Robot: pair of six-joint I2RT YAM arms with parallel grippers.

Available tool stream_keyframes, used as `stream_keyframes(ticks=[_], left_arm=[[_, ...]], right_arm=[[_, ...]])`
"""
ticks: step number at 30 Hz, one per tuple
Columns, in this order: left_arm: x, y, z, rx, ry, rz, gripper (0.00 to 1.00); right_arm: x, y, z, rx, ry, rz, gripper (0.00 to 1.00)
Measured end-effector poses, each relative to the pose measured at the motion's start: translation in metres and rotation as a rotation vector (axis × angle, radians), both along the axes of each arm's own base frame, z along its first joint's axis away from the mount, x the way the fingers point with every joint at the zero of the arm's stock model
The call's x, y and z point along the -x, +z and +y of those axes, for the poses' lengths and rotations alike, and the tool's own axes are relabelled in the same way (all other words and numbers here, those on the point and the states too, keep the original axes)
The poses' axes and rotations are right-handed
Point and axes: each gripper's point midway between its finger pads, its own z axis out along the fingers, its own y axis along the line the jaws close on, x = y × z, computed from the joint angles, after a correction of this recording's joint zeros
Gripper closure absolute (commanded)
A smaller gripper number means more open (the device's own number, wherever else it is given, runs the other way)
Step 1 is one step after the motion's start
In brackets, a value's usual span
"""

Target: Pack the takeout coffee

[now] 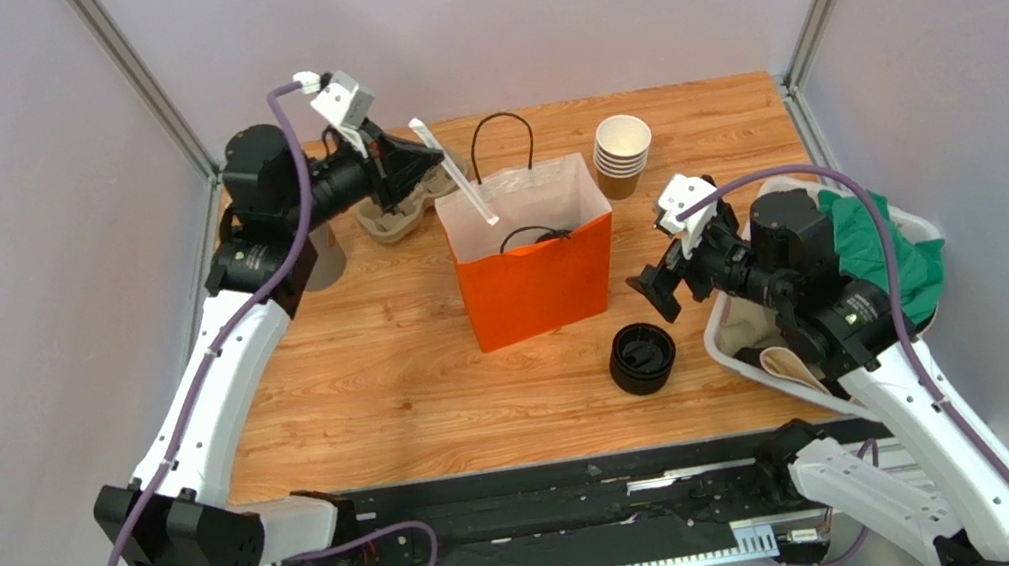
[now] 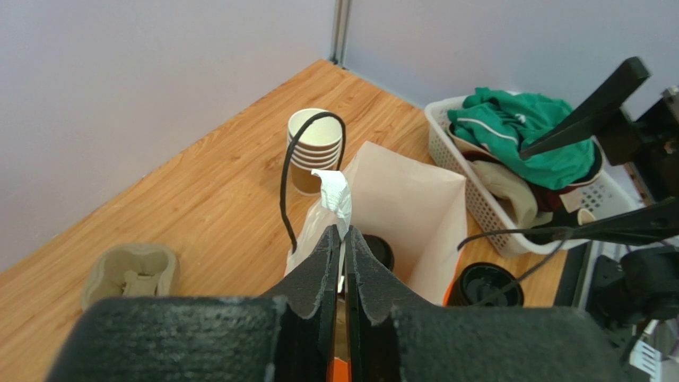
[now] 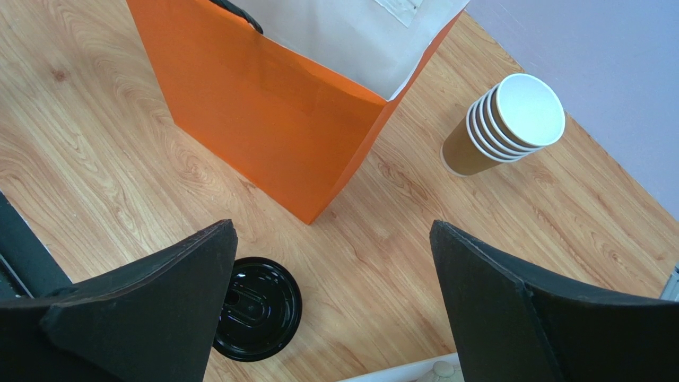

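1. Fingers of my left gripper (image 1: 434,165), as the top camera shows them, are pressed together on a thin white stick (image 1: 456,177). Its lower end points into the orange bag (image 1: 536,278). I judge that I hold it there so it can go down beside the takeout coffee (image 1: 534,236), of which only the black lid shows inside the bag. My left arm reaches far along the left side of the table (image 1: 374,380), with the wrist turned toward the bag. My right gripper (image 1: 661,289) hangs wide apart and empty just right of the bag, near the black lids (image 1: 641,357). Its forearm is over the basket (image 1: 725,336).

2. From the left wrist camera, my two fingers (image 2: 319,270) meet with almost no gap. The white stick (image 2: 335,195), crumpled at its top, rises from between them over the mouth of the bag (image 2: 414,207). A dark round lid (image 2: 374,248) lies low in the bag; I think this is the coffee. The stack of cups (image 2: 315,155) stands beyond the bag.

3. From the right wrist camera, my fingers (image 3: 159,302) stand far apart with mostly bare wood between them. The bag (image 3: 271,119) stands upright ahead, the black lids (image 3: 255,306) lie beside one finger, and the stack of cups (image 3: 510,123) is further off. I judge that this arm waits aside because the left one occupies the bag's mouth.
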Motion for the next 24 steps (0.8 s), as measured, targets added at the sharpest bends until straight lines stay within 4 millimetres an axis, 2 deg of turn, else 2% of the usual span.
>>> stream_keyframes(ticks=[10, 15, 21, 24], left_arm=[[-0.028, -0.046, -0.012, -0.122, 0.052, -0.041, 0.91], [-0.023, -0.066, -0.023, -0.163, 0.007, -0.077, 0.91], [-0.010, -0.107, -0.036, -0.225, -0.060, -0.097, 0.90], [-0.008, -0.118, -0.037, -0.239, -0.069, -0.111, 0.90]], right_arm=[[-0.002, -0.013, -0.003, 0.021, -0.013, 0.012, 0.01], [-0.005, -0.019, -0.003, 0.034, -0.018, 0.022, 0.01], [-0.010, -0.026, -0.005, 0.044, -0.029, 0.044, 0.01], [-0.012, -0.029, -0.006, 0.048, -0.038, 0.053, 0.01]])
